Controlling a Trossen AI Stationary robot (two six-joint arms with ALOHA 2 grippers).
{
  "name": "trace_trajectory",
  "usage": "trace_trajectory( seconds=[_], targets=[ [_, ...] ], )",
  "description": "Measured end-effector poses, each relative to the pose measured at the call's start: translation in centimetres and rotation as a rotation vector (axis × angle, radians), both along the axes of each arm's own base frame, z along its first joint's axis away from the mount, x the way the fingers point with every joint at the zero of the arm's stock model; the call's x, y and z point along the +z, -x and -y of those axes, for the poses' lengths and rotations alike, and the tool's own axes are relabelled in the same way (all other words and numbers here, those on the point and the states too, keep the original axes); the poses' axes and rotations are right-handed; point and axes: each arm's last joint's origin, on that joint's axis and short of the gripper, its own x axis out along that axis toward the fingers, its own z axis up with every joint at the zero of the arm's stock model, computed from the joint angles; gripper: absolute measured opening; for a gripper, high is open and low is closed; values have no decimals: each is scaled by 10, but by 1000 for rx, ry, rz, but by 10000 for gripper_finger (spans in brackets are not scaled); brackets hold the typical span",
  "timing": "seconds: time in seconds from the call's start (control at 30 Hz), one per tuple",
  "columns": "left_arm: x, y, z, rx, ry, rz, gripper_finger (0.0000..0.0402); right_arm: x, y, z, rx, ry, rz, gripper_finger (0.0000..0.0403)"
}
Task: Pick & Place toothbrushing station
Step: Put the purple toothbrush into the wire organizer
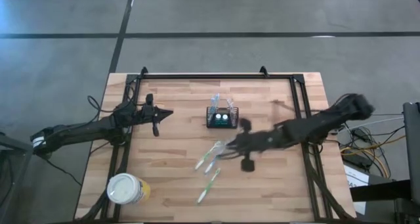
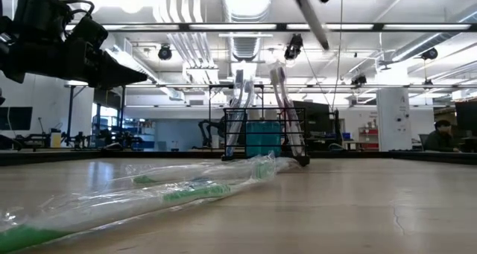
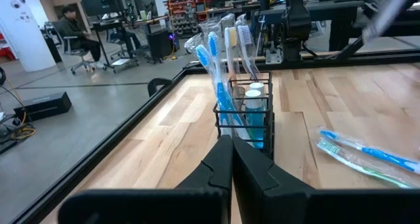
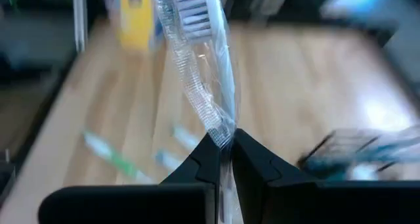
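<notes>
The toothbrushing station, a small black slotted caddy [image 1: 222, 117], stands upright on the table's far middle with several toothbrushes standing in it; it also shows in the left wrist view [image 3: 244, 112] and the low view [image 2: 261, 138]. My right gripper [image 4: 224, 142] is shut on a clear-wrapped toothbrush [image 4: 197, 60], just near-right of the caddy [image 1: 231, 145] and raised above the table. My left gripper [image 1: 169, 112] is shut and empty, raised left of the caddy and pointing at it [image 3: 231, 155]. My right gripper pinches the wrapped toothbrush between its two fingers at a spot on the handle [image 4: 222, 133]. The wrapped bristle head [image 4: 190, 10] sticks out ahead of the fingers. The brush is lifted clear of the table and shows tilted high in the low view [image 2: 309, 16].
Loose wrapped toothbrushes lie flat on the table near the middle [image 1: 209, 158] and closer to the near edge [image 1: 209, 186]; they fill the low view's foreground [image 2: 149, 198]. A round white-lidded yellow tub [image 1: 126, 188] stands at the near left. A black frame [image 1: 216, 76] edges the table.
</notes>
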Motion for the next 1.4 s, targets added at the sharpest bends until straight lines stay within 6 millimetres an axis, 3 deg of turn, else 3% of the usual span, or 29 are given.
trace_trajectory(
  seconds=[0.17,0.47,0.63,0.87,1.4],
  targets=[
    [0,0,0,1,-6,-2,7,4,55,32,-30,-5,243,18],
    [2,0,0,1,-63,0,7,-32,137,68,-19,-19,491,18],
    [2,0,0,2,-50,3,7,-53,167,77,-9,3,577,18],
    [2,0,0,0,-88,-7,7,-74,188,80,18,16,667,18],
    [2,0,0,2,-56,2,7,-124,191,80,40,21,692,18]
  ],
)
